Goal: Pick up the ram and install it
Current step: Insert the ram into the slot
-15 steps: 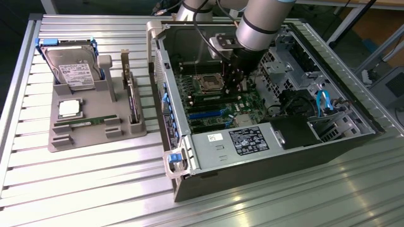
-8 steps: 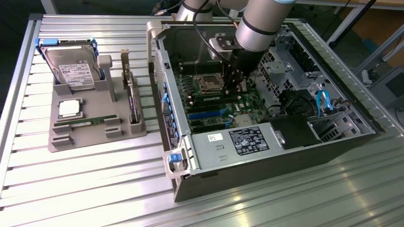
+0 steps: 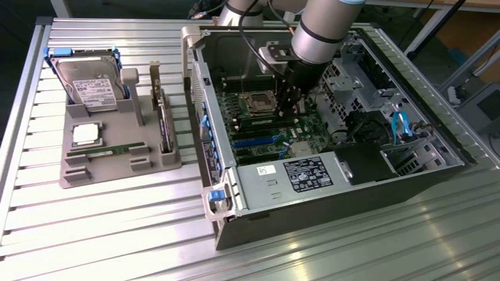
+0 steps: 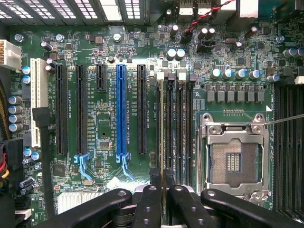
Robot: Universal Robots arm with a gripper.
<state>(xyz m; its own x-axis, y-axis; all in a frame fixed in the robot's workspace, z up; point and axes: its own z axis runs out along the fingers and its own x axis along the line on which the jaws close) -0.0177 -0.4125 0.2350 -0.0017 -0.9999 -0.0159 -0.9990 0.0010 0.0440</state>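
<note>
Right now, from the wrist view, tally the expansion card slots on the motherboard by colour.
Black slots: 4 (three long, one short)
Blue slot: 1
White slot: 1
Total: 6
The DIMM slots are not counted.

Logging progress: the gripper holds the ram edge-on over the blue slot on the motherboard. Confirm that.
Wrong slot. The wrist view shows the gripper holds the ram edge-on over the black memory slots beside the processor socket, not the blue slot, on the motherboard.
</note>
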